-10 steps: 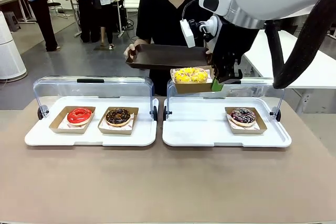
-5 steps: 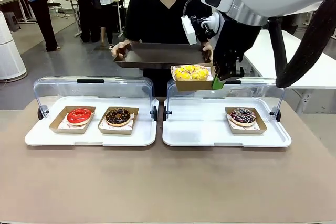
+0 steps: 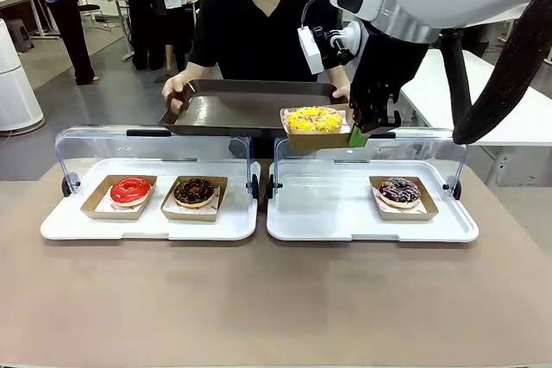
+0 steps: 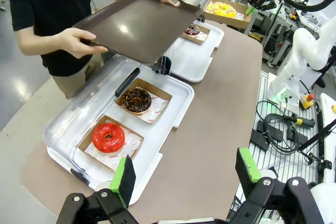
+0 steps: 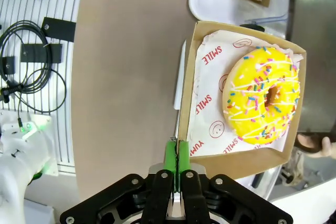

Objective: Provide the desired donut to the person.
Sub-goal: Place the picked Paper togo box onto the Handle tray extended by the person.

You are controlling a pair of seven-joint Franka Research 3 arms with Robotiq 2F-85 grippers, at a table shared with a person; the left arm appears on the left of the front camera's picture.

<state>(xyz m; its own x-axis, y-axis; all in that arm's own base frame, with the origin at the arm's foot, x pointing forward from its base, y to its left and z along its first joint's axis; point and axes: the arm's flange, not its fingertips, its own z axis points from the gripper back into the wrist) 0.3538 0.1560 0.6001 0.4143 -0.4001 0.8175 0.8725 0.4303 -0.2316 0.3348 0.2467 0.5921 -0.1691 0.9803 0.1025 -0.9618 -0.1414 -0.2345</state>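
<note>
The yellow sprinkled donut lies in a shallow cardboard box that hangs in the air above the right display tray. My right gripper is shut on that box's right edge. In the right wrist view the green pads pinch the box wall beside the yellow donut. The person in a black T-shirt holds a dark brown serving tray with both hands, its right front corner next to the box. My left gripper hovers open and holds nothing, over the table's near left end.
A red donut and a chocolate donut sit in boxes on the left white display tray. A dark sprinkled donut sits on the right display tray. Both clear lids stand open at the back. Bare table lies in front.
The person has swung the brown tray to the picture's left and lowered it toward the display cases. My right gripper with the boxed donut rose slightly, then held still.
</note>
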